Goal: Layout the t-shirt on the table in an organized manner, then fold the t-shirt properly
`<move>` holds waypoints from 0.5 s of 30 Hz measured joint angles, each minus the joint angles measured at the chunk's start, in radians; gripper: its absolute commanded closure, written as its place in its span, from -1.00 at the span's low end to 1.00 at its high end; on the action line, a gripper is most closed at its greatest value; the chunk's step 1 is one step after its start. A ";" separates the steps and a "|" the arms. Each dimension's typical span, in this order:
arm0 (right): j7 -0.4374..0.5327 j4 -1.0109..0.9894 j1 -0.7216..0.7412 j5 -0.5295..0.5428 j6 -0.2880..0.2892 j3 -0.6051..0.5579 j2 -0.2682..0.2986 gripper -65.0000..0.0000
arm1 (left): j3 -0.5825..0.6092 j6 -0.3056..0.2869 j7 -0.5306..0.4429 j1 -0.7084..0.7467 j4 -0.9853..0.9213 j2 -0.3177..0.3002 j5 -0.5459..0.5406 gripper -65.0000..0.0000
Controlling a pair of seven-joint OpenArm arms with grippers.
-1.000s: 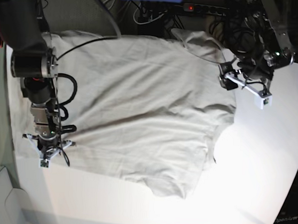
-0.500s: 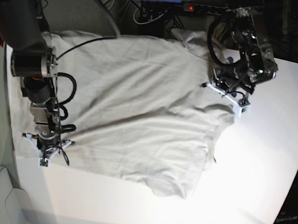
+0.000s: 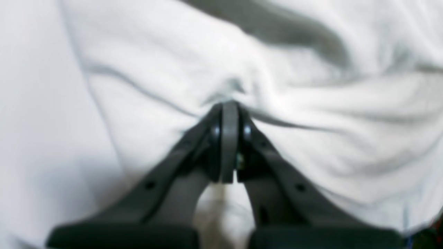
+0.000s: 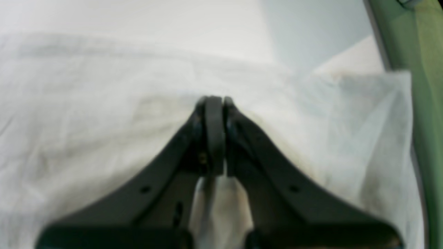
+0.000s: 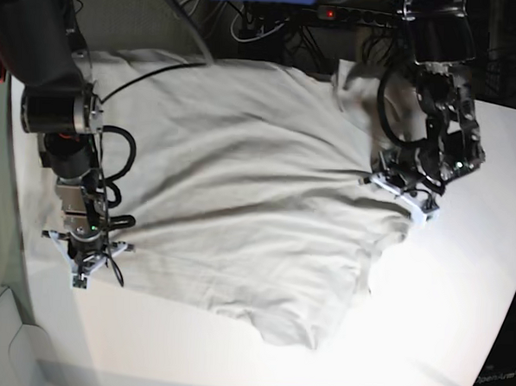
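Count: one shirt (image 5: 241,183), one tabletop (image 5: 461,290), two arms, two claws
Shirt: spread across the left and middle of the tabletop in the base view, wrinkled, one sleeve hanging toward the near edge, the far edge close to the cables at the back
Tabletop: white and glossy, bare to the right of the shirt and along the near edge
Left arm: on the right of the base view, coming down from the far edge, bent at the wrist so that its claw points down onto the shirt's right-hand edge
Left claw (image 5: 389,178): jaws pressed together; in the left wrist view (image 3: 228,103) the tips sit against a bunched ridge of cloth, with creases running out to both sides; whether cloth is pinched between them is too blurred to tell
Right arm: on the left of the base view, dark and thick at the top, dropping nearly straight down to the shirt's left-hand edge, with a black cable looping beside it
Right claw (image 5: 83,257): jaws pressed together, low on the cloth near the tabletop's left edge; in the right wrist view (image 4: 213,100) the tips meet at a fold of shirt, and cloth shows between the finger bases
Beyond the tabletop: a green surface (image 4: 415,69) at the right of the right wrist view; a power strip (image 5: 354,15) with a red light at the back
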 measured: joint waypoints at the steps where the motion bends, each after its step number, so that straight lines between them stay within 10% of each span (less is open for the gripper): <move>1: 0.000 0.000 0.000 0.000 0.000 0.000 0.000 1.00 | -0.002 0.000 -0.016 -0.023 -0.031 -0.013 0.009 0.99; 15: -0.081 0.062 -0.032 0.000 0.000 -0.001 0.029 1.00 | -0.001 -0.002 -0.286 -0.359 -0.479 -0.121 0.172 0.99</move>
